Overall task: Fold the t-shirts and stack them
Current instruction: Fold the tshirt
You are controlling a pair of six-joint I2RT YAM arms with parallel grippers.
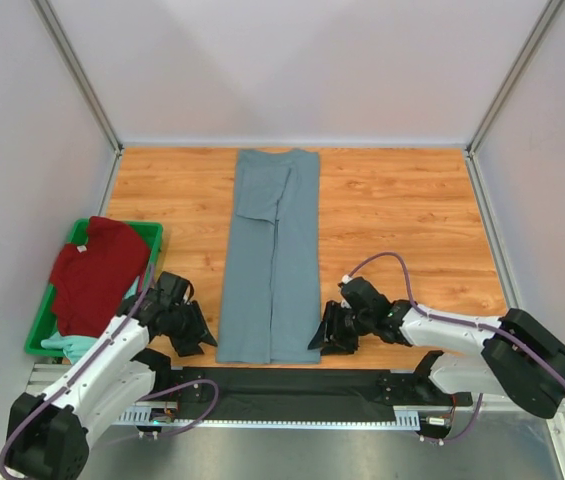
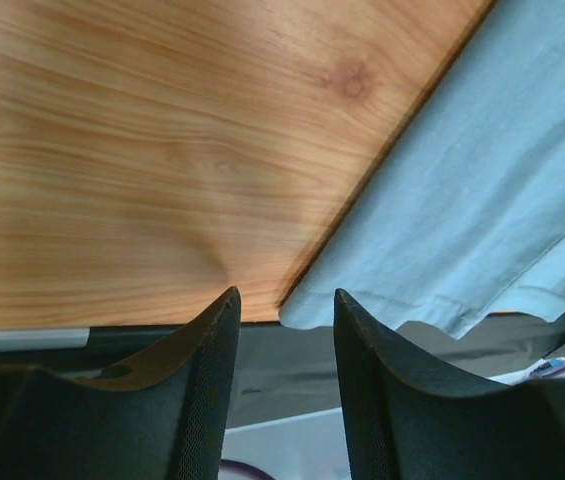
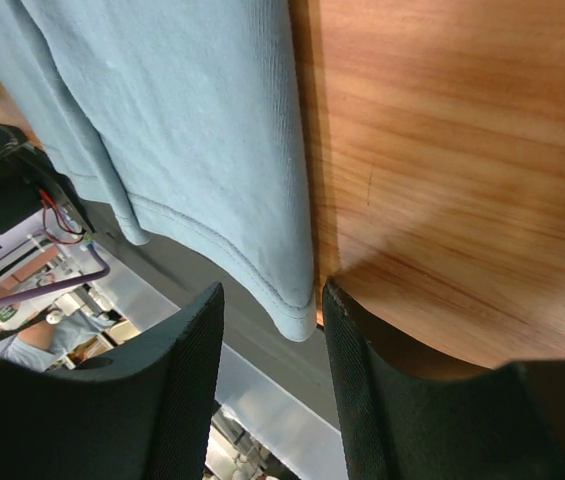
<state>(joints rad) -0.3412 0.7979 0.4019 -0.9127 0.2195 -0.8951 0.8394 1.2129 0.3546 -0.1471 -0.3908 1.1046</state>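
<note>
Two hands at the near corners of a folded grey-blue tee

At far left a green bin [image 1: 152, 234] holds the dark red tee [image 1: 97, 275], its white neck label [image 1: 81, 247] too small to read, with the mint-green tee [image 1: 72, 345] showing under it; the left hand [image 2: 284, 300] sits low at the near edge of the bench [image 1: 402, 210], fingers spread, the tee's near left corner just at the gap and not gripped; the slate grey-blue tee [image 1: 272, 260] lies mid-bench, folded into a long narrow strip running from near edge to far; the right hand [image 3: 272, 290] is spread too, the stitched hem of the near right corner lying between its fingertips, unpinched.
</note>
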